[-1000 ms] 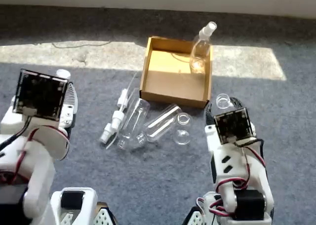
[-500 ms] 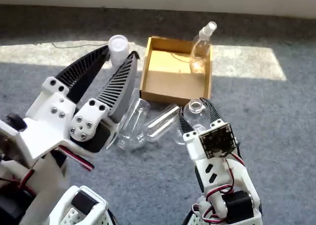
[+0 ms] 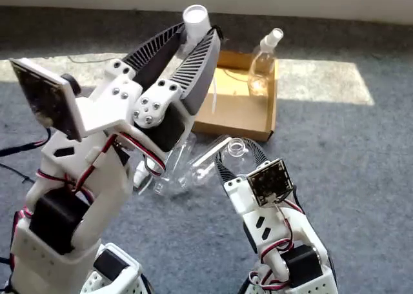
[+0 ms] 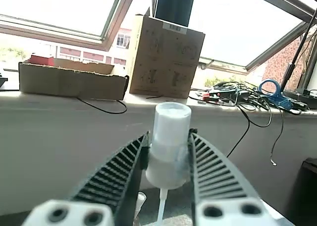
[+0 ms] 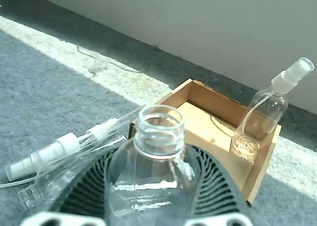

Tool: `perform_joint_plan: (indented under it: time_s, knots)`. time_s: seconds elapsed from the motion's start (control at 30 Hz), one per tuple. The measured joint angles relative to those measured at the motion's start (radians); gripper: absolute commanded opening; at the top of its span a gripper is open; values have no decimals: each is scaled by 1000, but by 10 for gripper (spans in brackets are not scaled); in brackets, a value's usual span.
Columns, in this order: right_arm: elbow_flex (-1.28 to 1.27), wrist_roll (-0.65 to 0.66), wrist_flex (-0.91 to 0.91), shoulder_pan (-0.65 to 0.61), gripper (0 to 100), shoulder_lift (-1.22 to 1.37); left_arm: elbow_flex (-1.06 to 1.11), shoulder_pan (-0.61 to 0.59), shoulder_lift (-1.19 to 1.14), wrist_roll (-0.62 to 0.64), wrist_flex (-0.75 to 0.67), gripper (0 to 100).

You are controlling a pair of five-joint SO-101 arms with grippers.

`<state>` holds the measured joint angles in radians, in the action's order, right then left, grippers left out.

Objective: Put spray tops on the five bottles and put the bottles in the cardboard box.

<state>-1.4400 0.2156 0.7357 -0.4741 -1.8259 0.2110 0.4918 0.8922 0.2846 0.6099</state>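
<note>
The left pincer [image 3: 197, 35] is clamped on a white spray top [image 4: 169, 141], held high over the cardboard box [image 3: 240, 123], with its thin dip tube [image 3: 212, 104] dangling below. The right pincer [image 3: 238, 157] grips an open clear bottle [image 5: 157, 159] upright just in front of the box, its neck bare. One finished bottle [image 3: 262, 62] leans in the box's far corner. Other bottles [image 3: 177, 168] and loose spray tops [image 5: 49, 151] lie on the grey table [image 3: 361, 178] beside the box. The held top and the open neck are well apart. The likely trouble is that the limp tube misses the narrow neck and buckles. Pressing down could also tip the slick bottle or squeeze it out of its grip.
</note>
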Motion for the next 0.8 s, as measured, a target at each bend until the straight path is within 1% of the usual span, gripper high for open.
perform_joint_plan:
  time_s: [0.1, 0.3, 0.43, 0.53, 0.7, 0.8]
  knots:
    - [0, -12, 0, 0, 4, 0, 9, 3, -2, 15, -3, 33]
    - [0, -12, 0, 0, 4, 0, 15, 118, -14, 17, 11, 32]
    - [0, -12, 0, 0, 4, 0, 15, 161, -15, 17, 81, 32]
    - [0, -12, 0, 0, 4, 0, 15, 169, -15, 17, 109, 34]
    - [0, -12, 0, 0, 4, 0, 20, 166, -15, 17, 110, 34]
    - [0, -12, 0, 0, 4, 0, 69, 166, -15, 17, 103, 34]
